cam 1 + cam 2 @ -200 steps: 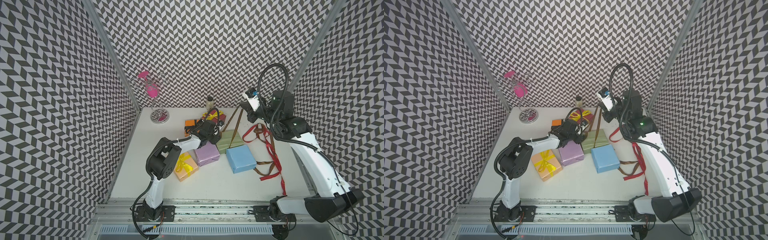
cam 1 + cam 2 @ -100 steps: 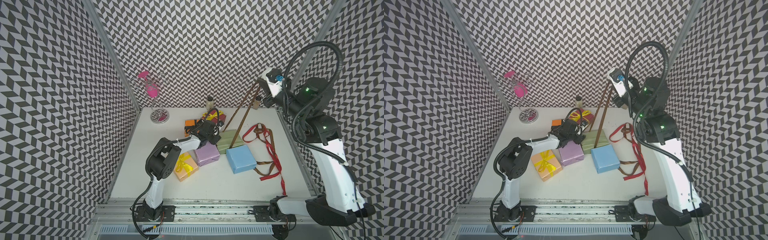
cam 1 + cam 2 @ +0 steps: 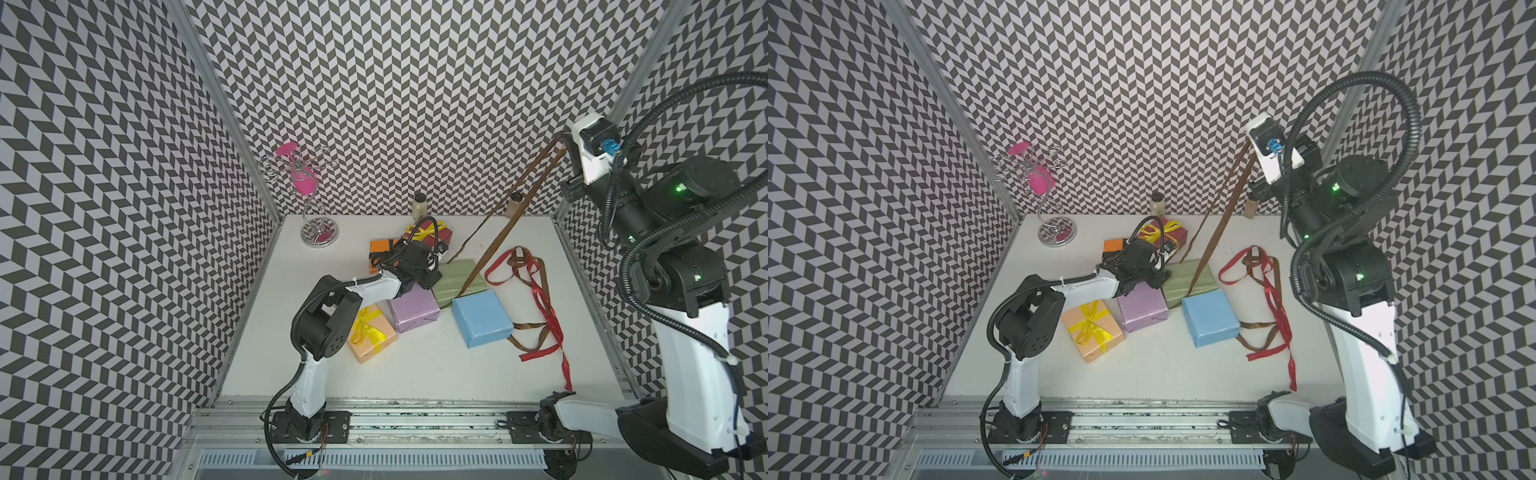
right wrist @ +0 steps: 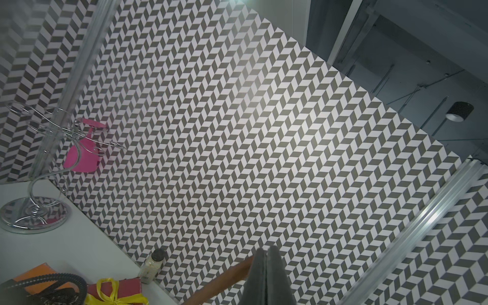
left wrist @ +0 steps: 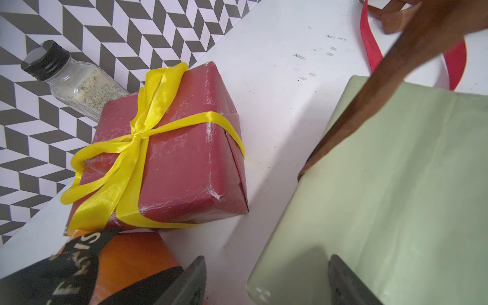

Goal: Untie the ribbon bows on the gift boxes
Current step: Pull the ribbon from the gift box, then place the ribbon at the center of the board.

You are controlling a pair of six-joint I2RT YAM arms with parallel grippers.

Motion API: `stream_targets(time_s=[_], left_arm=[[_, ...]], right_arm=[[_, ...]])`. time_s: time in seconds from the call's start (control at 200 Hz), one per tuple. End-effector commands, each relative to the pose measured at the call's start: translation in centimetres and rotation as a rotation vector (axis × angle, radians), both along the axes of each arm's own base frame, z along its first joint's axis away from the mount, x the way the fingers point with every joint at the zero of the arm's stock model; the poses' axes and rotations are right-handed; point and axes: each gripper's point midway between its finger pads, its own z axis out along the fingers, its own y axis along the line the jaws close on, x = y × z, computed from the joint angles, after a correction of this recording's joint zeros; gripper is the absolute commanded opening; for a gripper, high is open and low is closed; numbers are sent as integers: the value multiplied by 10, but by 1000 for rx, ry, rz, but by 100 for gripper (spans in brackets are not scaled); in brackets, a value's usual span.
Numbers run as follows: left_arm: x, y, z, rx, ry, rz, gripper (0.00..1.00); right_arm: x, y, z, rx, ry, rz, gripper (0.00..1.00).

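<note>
Brown ribbon [image 3: 511, 224], taut from sage green box [image 3: 453, 282] to clamped right gripper [image 4: 267, 266]; left gripper [image 5: 266, 277] apart.

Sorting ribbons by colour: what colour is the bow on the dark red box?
Yellow bow, clearest in the left wrist view.

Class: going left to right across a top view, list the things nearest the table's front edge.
Peach paper-wrapped box with yellow bow, lilac paper-wrapped box, light blue paper-wrapped box, loose shiny red ribbon.

Six gift boxes [image 3: 482, 318], two spice jars [image 3: 419, 205], one wire stand [image 3: 319, 237] — and seemingly six ribbons [image 3: 365, 332].
</note>
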Motion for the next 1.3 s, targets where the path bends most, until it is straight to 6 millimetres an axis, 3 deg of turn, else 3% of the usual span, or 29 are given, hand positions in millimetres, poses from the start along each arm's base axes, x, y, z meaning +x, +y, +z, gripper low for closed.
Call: stream_targets(time_s=[0.0, 0.185, 0.325, 0.646, 0.761, 0.921, 1.142, 1.297], left_arm=[[-10, 10, -17, 62, 43, -11, 73], [-11, 10, -19, 60, 50, -10, 73], [-12, 11, -17, 62, 48, -10, 73], [-15, 16, -15, 63, 45, -5, 73], [-15, 16, -12, 60, 42, -2, 73], [-14, 15, -7, 54, 33, -1, 73], [-10, 13, 19, 18, 4, -2, 73], [-9, 10, 49, -23, -19, -9, 73]], right_arm=[[-15, -22, 31, 18, -118, -103, 0], [-66, -50, 94, 103, -314, -176, 0], [-98, -67, 125, 131, -436, -235, 0], [-132, -99, 155, 194, -577, -386, 0], [-135, -110, 157, 188, -595, -471, 0], [-106, -112, 128, 169, -498, -524, 0], [1, -95, 14, 117, -166, -498, 0], [71, -131, -58, 206, 34, -437, 0]])
